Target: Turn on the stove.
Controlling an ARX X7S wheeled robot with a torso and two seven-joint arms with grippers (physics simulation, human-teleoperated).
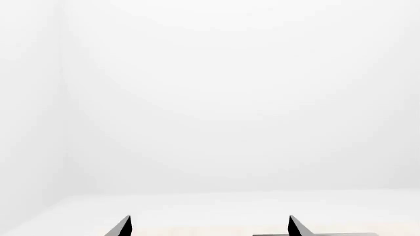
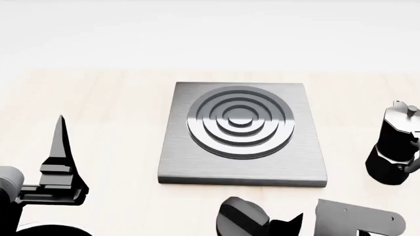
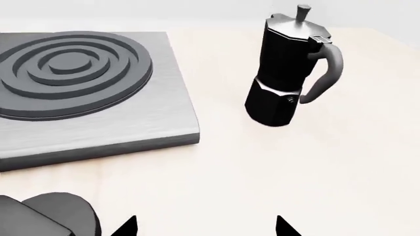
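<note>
The stove [image 2: 243, 162] is a square brushed grey slab with a raised ring burner [image 2: 239, 120], in the middle of the head view. It also shows in the right wrist view [image 3: 98, 123]. A black rounded thing [image 2: 239, 216], apparently the knob, sits just in front of the slab; it shows in the right wrist view [image 3: 59, 216] close beside one fingertip. My right gripper [image 3: 203, 227] is open and empty, low over the table in front of the stove's right corner. My left gripper [image 1: 210, 227] is open and empty, left of the stove, its fingers [image 2: 60, 142] pointing away.
A tall black moka pot [image 2: 397, 147] stands right of the stove, also in the right wrist view [image 3: 288, 73]. The table is pale wood [image 2: 111, 108], with a white wall behind. My right arm's grey bracket [image 2: 357, 219] is at the head view's bottom edge.
</note>
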